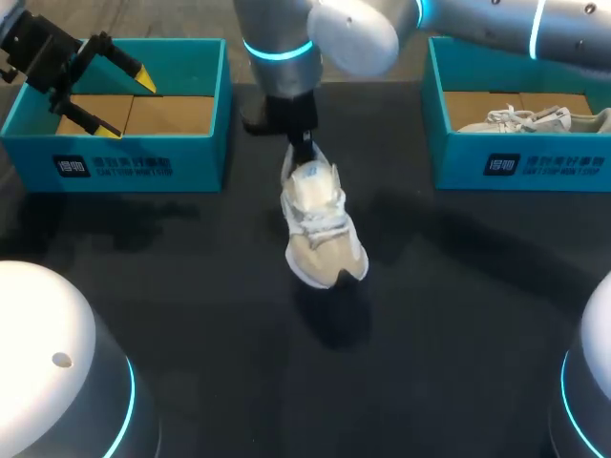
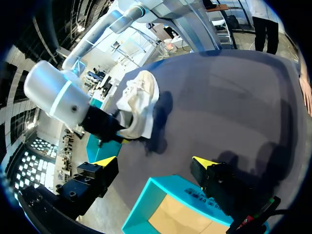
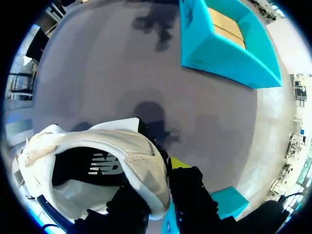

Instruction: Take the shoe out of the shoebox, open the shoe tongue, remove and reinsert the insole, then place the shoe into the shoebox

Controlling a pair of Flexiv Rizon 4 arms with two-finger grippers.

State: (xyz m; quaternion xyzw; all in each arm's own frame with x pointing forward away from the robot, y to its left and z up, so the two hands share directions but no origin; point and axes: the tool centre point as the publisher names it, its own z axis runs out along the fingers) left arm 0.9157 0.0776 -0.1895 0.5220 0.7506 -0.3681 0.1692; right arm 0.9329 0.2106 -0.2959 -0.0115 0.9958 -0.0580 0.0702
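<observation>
Head view, right fingers (image 1: 304, 145) pinching white sneaker (image 1: 323, 224) by heel over dark desk (image 1: 191, 286), left fingers (image 1: 143, 76) spread above teal shoebox (image 1: 115, 157)

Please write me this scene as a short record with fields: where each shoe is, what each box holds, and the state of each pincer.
held shoe: white shoe, gripped at the heel by right pincer, over the middle of the table, outside both boxes
left shoebox: teal, no shoe inside
right shoebox: teal, second shoe lies inside
left pincer: open, above left shoebox
right pincer: shut on white shoe
</observation>
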